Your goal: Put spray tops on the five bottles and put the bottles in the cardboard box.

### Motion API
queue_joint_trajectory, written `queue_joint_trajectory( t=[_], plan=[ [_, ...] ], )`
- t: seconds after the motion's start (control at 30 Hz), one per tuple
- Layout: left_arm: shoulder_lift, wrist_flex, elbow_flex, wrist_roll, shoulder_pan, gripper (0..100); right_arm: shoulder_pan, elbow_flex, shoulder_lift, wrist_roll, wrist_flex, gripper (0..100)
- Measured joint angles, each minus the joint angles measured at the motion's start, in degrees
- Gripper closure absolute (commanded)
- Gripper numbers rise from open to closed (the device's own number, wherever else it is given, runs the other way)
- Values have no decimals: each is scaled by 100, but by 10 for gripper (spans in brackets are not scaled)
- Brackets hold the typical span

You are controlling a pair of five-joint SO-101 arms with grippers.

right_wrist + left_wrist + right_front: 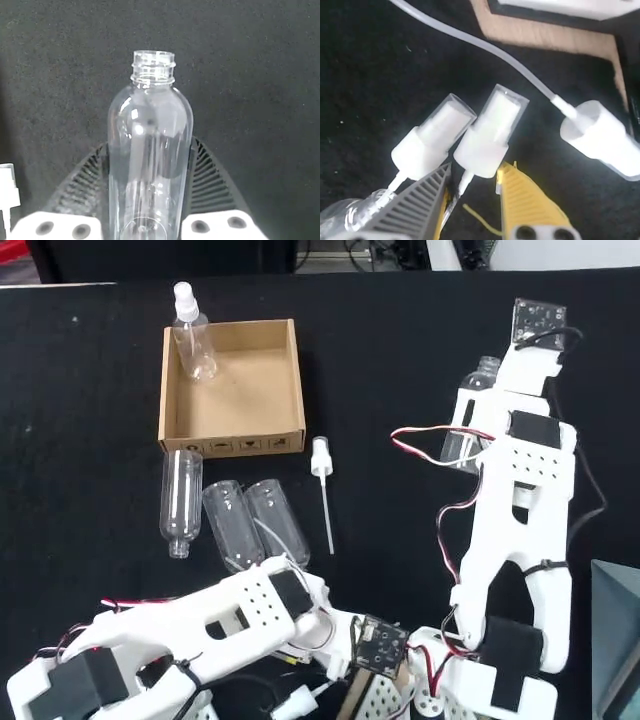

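right gripper [149,167] clamped on clear, thread-necked, uncapped bottle [150,115], far right | left gripper [475,171] parted, straddling stem of one of 3 white spray tops [490,125], near edge | 3 bare bottles [230,525] lying at near side of cardboard box [232,443], 1 capped bottle [195,345] inside

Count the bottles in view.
5. A capped bottle in a corner of the box; three lying in a row beside the box: left bottle, middle bottle, right bottle; a held bottle in the right end effector. None seems hidden.

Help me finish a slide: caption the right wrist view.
Right gripper shut on an uncapped clear bottle, black table behind.
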Motion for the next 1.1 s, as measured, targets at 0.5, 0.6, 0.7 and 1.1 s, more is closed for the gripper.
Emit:
queue_joint_trajectory(
  t=[0.5,0.6,0.7,1.1],
  plan=[
    [-9,413,149,0,-44,972,-9,0,0,0,0,987],
    [0,712,97,-26,-255,972,-9,0,0,0,0,987],
    [79,905,88,0,-484,972,-9,0,0,0,0,987],
    [88,1011,88,0,-1670,972,-9,0,0,0,0,987]
  ],
)
